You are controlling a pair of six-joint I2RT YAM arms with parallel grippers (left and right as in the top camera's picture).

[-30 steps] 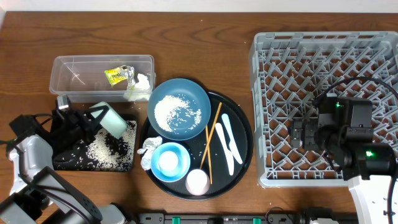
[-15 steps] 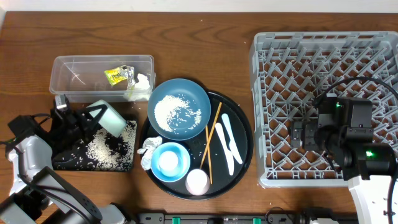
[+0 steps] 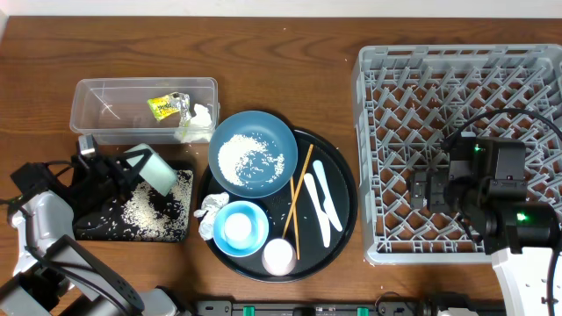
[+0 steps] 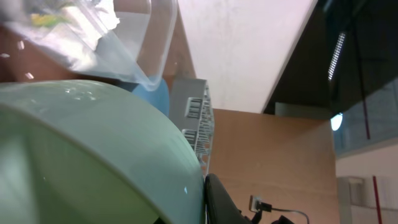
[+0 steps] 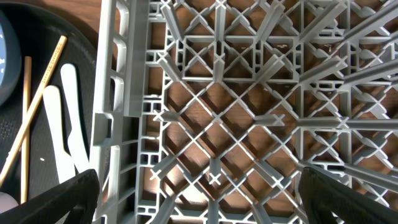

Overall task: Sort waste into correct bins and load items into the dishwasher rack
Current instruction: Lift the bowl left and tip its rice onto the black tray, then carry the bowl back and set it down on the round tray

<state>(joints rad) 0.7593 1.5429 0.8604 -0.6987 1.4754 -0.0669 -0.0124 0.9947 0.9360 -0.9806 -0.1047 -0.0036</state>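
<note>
Left tool (image 3: pixel 123 164): clamped on tilted pale-green bowl (image 3: pixel 158 169) over black tray (image 3: pixel 92 230). Right tool (image 3: pixel 423 190): apart, empty. Risk: grip slips, rice (image 3: pixel 140 209) scatters onto desk (image 3: pixel 281 35).

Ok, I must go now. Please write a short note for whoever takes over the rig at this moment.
Left gripper: shut on the pale-green bowl, tilted above the black tray, where rice lies.
Right gripper: open, empty, over the dishwasher rack.
Done: wrapper and one tissue in the clear tub.
To do: rice in the blue dish, second tissue on the round tray. Nothing loaded; light-blue bowl, pinkish cup, chopsticks, white utensils wait there.
</note>
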